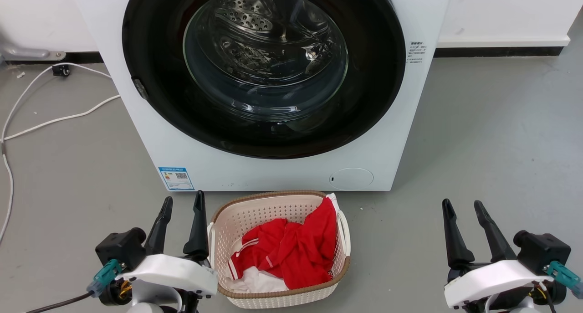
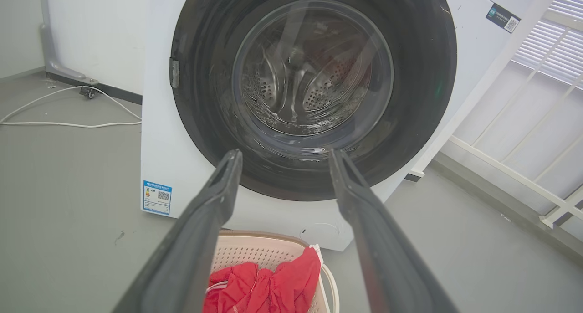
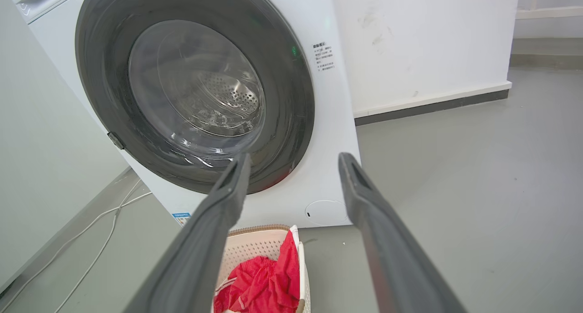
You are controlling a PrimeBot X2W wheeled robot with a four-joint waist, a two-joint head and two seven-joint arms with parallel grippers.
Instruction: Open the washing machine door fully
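Left gripper (image 1: 183, 197) is open, with its two fingers spread apart, and it holds nothing. Right gripper (image 1: 462, 203) is open too and holds nothing. I see one on each side of a basket (image 1: 273, 195), both well apart from the machine (image 1: 273, 171). The left one is just beside the basket's rim.

The machine stands on the floor (image 1: 492, 144) by the wall (image 1: 501, 12). Its door (image 1: 150, 53) is shut, flat on the machine's front. The door is black and round with clear glass (image 1: 273, 99) in the middle, and I can see the drum (image 1: 255, 21) through it. A small grey tab (image 1: 140, 89) sits on the door's left edge.

The basket sits on the floor just in front of the machine, and a red cloth (image 1: 291, 249) lies in it. A white cable (image 1: 54, 119) lies on the floor left of the machine.
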